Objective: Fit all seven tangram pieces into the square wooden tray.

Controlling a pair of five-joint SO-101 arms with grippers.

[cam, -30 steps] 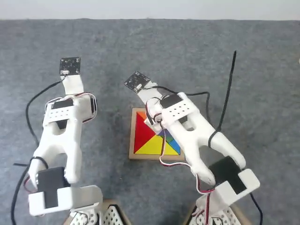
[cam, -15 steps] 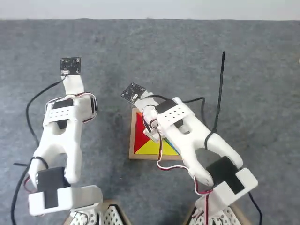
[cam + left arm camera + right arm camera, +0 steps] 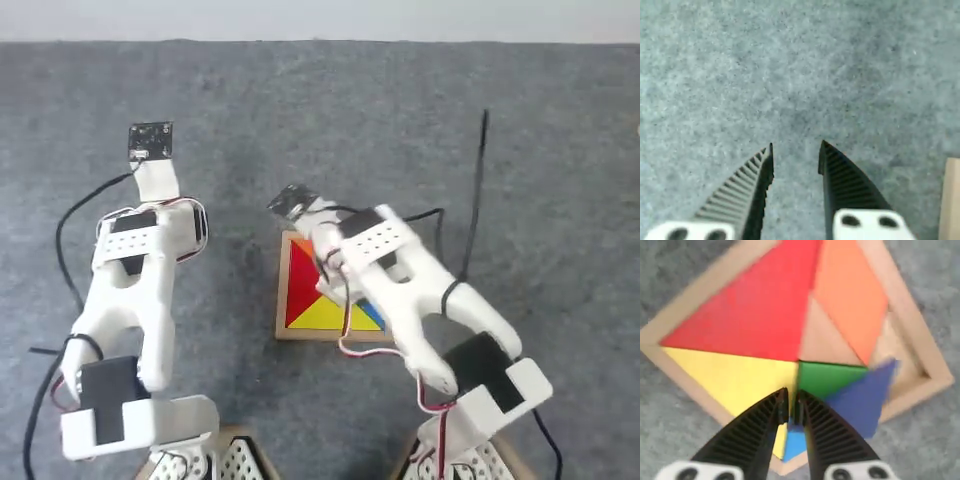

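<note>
One blue triangle (image 3: 860, 400) crooked in tray (image 3: 705, 287), lower right | right gripper (image 3: 790, 405) nearly closed, empty; left gripper (image 3: 795, 150) apart | my push could jam it.

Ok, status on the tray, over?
Left tool open over mat, beside tray. Right tool shut, low over tray. Blue triangle looks askew, corner beside it bare. Nothing blocking.

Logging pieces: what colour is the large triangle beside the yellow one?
The triangle is red; right wrist view shows it best.
</note>
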